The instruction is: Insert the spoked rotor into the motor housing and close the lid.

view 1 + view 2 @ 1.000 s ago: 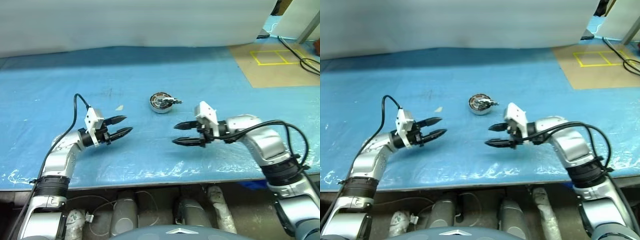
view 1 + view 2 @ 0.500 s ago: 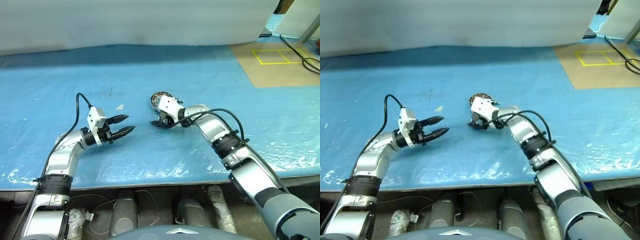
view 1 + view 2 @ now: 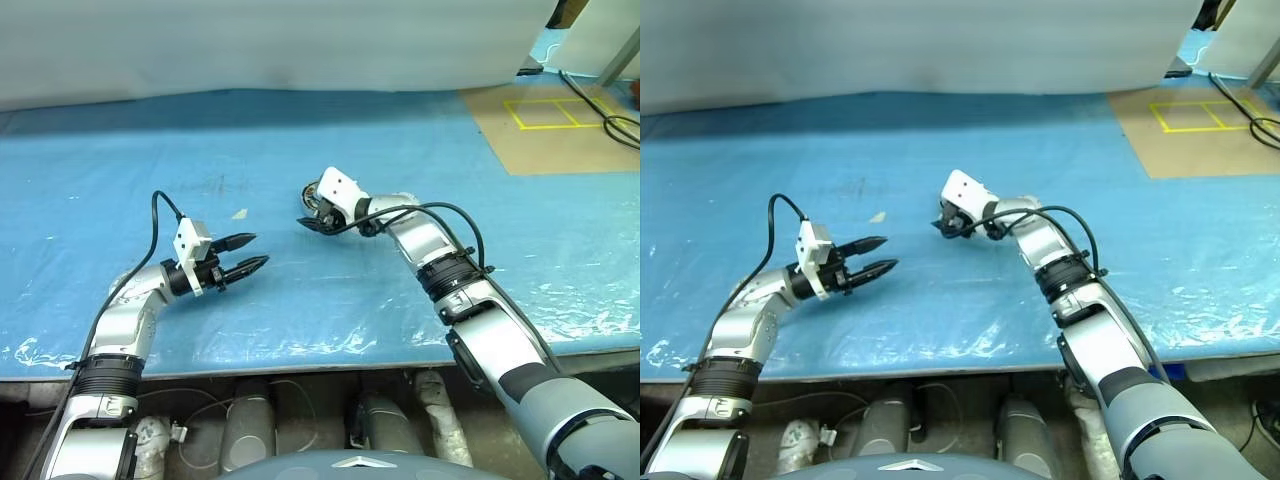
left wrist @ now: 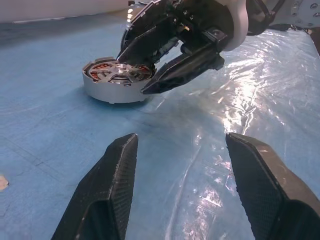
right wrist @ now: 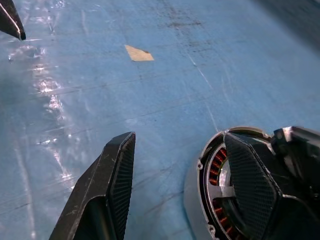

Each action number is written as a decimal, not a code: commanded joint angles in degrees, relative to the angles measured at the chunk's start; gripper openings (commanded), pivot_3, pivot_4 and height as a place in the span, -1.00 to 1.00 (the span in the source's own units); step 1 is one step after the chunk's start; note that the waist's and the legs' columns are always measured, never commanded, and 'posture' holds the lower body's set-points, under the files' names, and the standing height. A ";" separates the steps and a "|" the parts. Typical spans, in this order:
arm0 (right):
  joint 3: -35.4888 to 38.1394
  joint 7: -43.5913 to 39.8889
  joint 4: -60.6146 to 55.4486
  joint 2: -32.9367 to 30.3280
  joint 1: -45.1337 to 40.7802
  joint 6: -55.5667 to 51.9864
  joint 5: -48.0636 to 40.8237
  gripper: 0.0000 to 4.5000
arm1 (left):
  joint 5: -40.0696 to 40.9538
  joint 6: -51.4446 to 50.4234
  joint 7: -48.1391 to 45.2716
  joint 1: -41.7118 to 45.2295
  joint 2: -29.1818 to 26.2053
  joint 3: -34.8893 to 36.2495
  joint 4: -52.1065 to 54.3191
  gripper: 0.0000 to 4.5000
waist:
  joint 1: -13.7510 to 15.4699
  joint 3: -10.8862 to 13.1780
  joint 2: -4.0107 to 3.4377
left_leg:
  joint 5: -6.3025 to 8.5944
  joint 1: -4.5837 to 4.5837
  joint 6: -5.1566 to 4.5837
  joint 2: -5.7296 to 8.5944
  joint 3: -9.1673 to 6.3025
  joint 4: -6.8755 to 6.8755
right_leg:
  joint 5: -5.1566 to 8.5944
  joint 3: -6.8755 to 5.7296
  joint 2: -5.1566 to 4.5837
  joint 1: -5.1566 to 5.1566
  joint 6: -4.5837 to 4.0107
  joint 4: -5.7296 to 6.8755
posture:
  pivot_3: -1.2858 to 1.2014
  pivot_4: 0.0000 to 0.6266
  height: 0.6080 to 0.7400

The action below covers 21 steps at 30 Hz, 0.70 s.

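The left gripper (image 3: 248, 253) hangs nearest, just above the blue plastic sheet (image 3: 300, 300) covering the worktop (image 3: 330, 355). Its arm comes in from the near left edge and the gripper points level, toward the middle of the sheet. Its jaws are parted and hold nothing; the left wrist view shows bare sheet between the two black fingers (image 4: 107, 195).

A little farther out, near the middle of the worktop, the motor housing (image 4: 116, 80) sits flat on the sheet, open side up. Inside it a ring of copper-orange windings (image 5: 217, 165) runs round the wall, and a pale spoked piece with a small central hub (image 4: 121, 69) lies in the middle of that ring; whether this is the spoked rotor cannot be told.

The right gripper (image 3: 312, 212) is at the housing. Its arm reaches across from the near right, elbow bent, and the gripper tilts down and to the left. The jaws are parted with nothing between them: one finger (image 5: 250, 180) lies over the housing's open top, the other (image 5: 107, 190) stands out over bare sheet beside the housing.

A small pale scrap (image 3: 239, 213) lies on the sheet, to the left of the housing and beyond the left gripper.
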<state>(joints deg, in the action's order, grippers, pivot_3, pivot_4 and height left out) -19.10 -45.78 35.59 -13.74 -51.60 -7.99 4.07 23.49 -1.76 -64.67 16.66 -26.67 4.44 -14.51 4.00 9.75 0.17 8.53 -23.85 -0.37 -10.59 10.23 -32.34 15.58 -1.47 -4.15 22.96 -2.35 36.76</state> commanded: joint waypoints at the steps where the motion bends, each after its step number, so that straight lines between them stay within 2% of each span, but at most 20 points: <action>1: -1.59 0.84 1.94 -0.96 0.01 0.45 3.74 0.31 | 0.23 0.64 -0.21 0.81 -0.09 -0.09 1.38 0.33 | -0.01 0.00 0.00 | 0.00 0.00 0.00 0.00 0.00 0.00 | 0.00 0.00 0.00 0.00 0.00 0.00 | 0.03 -0.52 1.00; 9: -3.52 -0.01 2.90 -1.63 1.42 -0.42 7.63 0.31 | 0.21 0.68 -0.41 1.37 -0.14 -0.29 1.03 0.33 | 0.01 0.00 0.00 | 0.01 0.22 0.00 0.00 0.00 0.00 | 0.00 0.00 0.00 -0.23 -0.01 0.00 | 0.03 -0.52 1.00; 12: -3.49 -0.11 3.08 -1.93 1.51 -0.04 8.37 0.03 | 0.37 0.54 -0.60 1.21 -0.28 -0.26 1.29 0.33 | 0.06 0.00 0.00 | 0.01 0.34 0.01 0.00 0.00 0.01 | 0.01 0.01 -0.01 -0.37 -0.01 -0.02 | 0.03 -0.52 1.00; 18: -5.43 1.61 2.86 -3.60 1.57 3.56 12.30 -0.91 | 0.30 0.63 -0.57 1.13 -0.44 -0.13 1.34 0.33 | 0.01 0.00 0.00 | 0.02 0.56 0.01 0.00 0.01 0.03 | 0.01 0.03 -0.01 -0.57 -0.01 -0.04 | 0.03 -0.52 1.00; 19: -5.31 2.45 3.21 -3.57 1.15 3.75 12.69 -0.98 | 0.31 0.62 -0.53 1.12 -0.43 -0.12 1.37 0.33 | 0.00 0.00 0.00 | 0.01 0.59 0.01 0.00 0.01 0.05 | 0.01 0.04 -0.01 -0.57 -0.01 -0.04 | 0.03 -0.52 1.00; 21: -5.47 2.30 2.74 -3.92 0.88 4.84 13.11 -0.98 | 0.33 0.60 -0.48 1.10 -0.41 -0.11 1.39 0.33 | 0.01 0.00 0.00 | 0.01 0.63 0.01 0.00 0.01 0.07 | 0.01 0.05 0.00 -0.59 -0.01 -0.03 | 0.03 -0.52 1.00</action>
<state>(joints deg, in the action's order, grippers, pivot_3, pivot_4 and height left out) -23.99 -43.78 37.79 -16.64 -50.72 -3.47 15.64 23.46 -1.76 -64.79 17.55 -26.60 4.02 -14.62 4.00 9.75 0.16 8.55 -23.23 -0.35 -10.59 10.24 -32.27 15.59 -1.43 -4.16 22.37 -2.36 36.73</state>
